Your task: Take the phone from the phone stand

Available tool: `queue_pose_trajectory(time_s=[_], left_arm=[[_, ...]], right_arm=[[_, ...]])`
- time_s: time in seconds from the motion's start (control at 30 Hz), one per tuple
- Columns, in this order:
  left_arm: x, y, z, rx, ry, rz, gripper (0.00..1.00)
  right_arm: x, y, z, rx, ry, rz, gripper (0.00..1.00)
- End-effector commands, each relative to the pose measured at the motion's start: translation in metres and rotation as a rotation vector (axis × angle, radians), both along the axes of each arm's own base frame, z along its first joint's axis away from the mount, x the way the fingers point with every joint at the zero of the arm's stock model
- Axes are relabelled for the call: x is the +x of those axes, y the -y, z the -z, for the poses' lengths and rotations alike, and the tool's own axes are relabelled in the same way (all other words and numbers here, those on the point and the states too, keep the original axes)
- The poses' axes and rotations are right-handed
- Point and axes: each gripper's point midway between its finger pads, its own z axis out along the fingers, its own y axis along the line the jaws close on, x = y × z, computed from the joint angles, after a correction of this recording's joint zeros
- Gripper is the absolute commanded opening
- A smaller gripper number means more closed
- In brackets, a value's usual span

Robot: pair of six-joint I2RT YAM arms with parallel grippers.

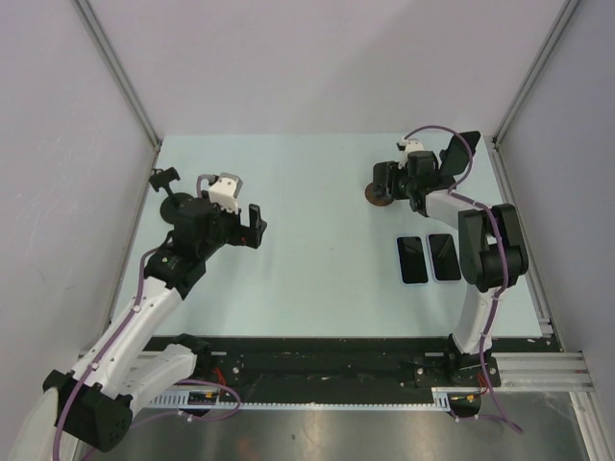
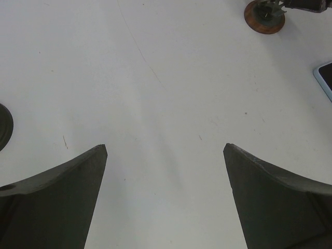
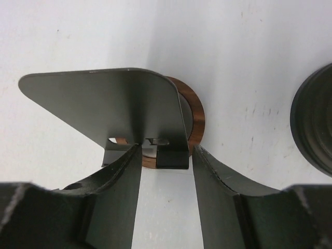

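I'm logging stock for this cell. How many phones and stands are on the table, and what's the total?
Phones: 2
Stands: 2
Total: 4
The dark disc at the edge of the right wrist view can't be identified, so it isn't counted.

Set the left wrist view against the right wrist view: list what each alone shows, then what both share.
Left wrist only: the open left gripper and the corner of a flat-lying phone. Right wrist only: the phone stand, grey plate and lip close up, the right gripper straddling that lip. Both: the stand's round brown base and the pale table.
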Motion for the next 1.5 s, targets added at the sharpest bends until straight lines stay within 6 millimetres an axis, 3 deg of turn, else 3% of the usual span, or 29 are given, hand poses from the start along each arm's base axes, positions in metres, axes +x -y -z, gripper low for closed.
queue_pose_trajectory(time_s=[0.0,0.2,0.67,0.77,0.9,1.0,1.23,1.3,1.47], left_arm=[[0.002,0.001,-0.004,0.024,0.032,0.022,1.00],[0.003,0.002,-0.003,0.024,0.029,0.023,1.00],[0.003,0.002,-0.002,0.026,0.027,0.025,1.00],[0.003,0.002,-0.002,0.027,0.027,0.024,1.00],[0.003,0.002,-0.002,0.029,0.028,0.026,1.00],[0.002,0.002,-0.002,0.026,0.026,0.026,1.00],[0.000,0.009,-0.004,0.002,0.023,0.056,1.00],[-0.002,0.010,-0.006,-0.012,0.024,0.060,1.00],[-0.008,0.024,-0.016,-0.087,0.024,0.118,1.00]], right_arm=[[0.016,-0.002,-0.013,-0.022,0.031,0.004,0.47],[0.013,-0.001,-0.005,-0.022,-0.020,0.011,0.41],[0.020,-0.004,0.004,-0.036,-0.065,-0.001,0.43],[0.022,-0.003,0.005,-0.041,-0.069,0.000,0.38],[0.020,-0.007,0.005,-0.052,-0.069,-0.011,0.17],[0.018,-0.012,0.002,-0.062,-0.065,-0.025,0.10],[0.002,-0.056,-0.025,-0.019,-0.011,-0.078,0.08],[-0.008,-0.077,-0.035,-0.002,0.006,-0.111,0.06],[-0.043,-0.131,-0.037,0.033,-0.013,-0.200,0.04]])
